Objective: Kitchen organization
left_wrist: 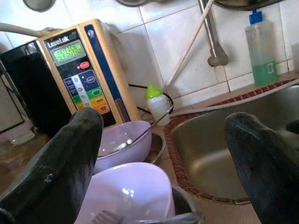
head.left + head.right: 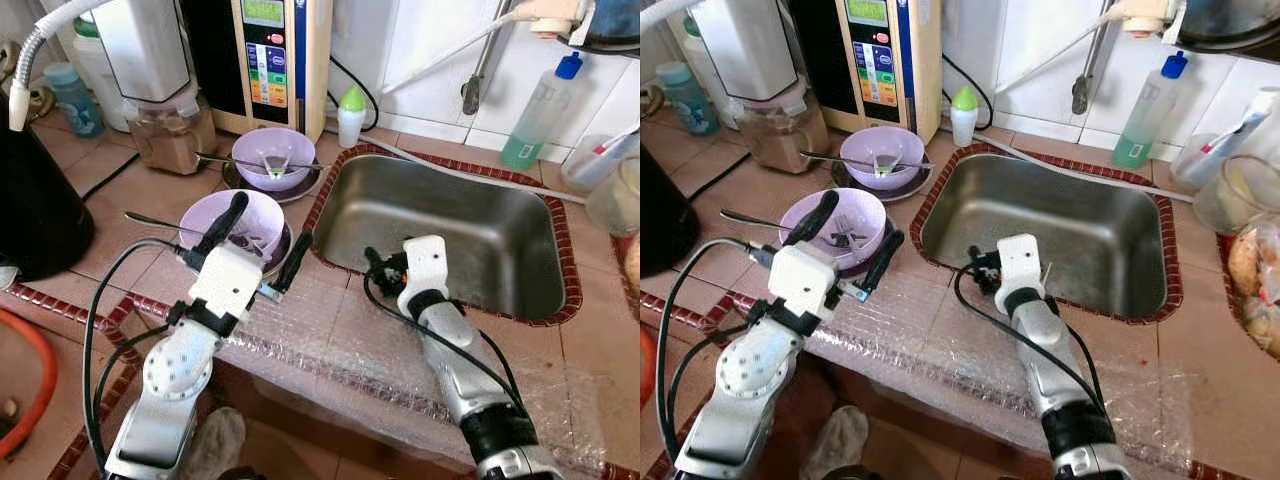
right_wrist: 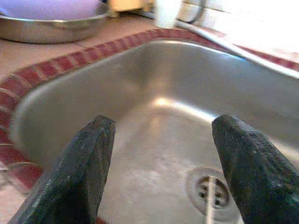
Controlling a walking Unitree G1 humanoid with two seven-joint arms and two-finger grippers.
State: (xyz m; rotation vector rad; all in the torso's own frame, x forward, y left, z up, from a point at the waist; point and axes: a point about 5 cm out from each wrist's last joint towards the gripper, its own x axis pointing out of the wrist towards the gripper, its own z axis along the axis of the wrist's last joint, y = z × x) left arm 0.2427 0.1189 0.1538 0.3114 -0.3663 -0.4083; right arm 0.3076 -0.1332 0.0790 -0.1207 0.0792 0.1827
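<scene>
A lilac bowl point(image 2: 262, 212) with cutlery inside stands on a dark plate at the counter's front, left of the steel sink point(image 2: 450, 225). My left gripper point(image 2: 265, 235) hangs open just over this bowl, one finger point(image 2: 232, 212) across its middle, the other point(image 2: 296, 258) past its right rim. In the left wrist view the bowl point(image 1: 128, 193) lies between the fingers. A second lilac bowl point(image 2: 272, 150) with a spoon across it stands farther back on a metal plate. My right gripper point(image 3: 161, 126) is open at the sink's near-left edge, above the basin and drain point(image 3: 208, 191).
A water ionizer point(image 2: 268, 60) and a blender point(image 2: 165, 125) stand at the back, a black pot point(image 2: 35, 200) at the left. A small green-capped bottle point(image 2: 350, 115) and a green soap bottle point(image 2: 535, 110) flank the tap pipe point(image 2: 478, 70). Bubble wrap point(image 2: 330, 335) covers the counter's front.
</scene>
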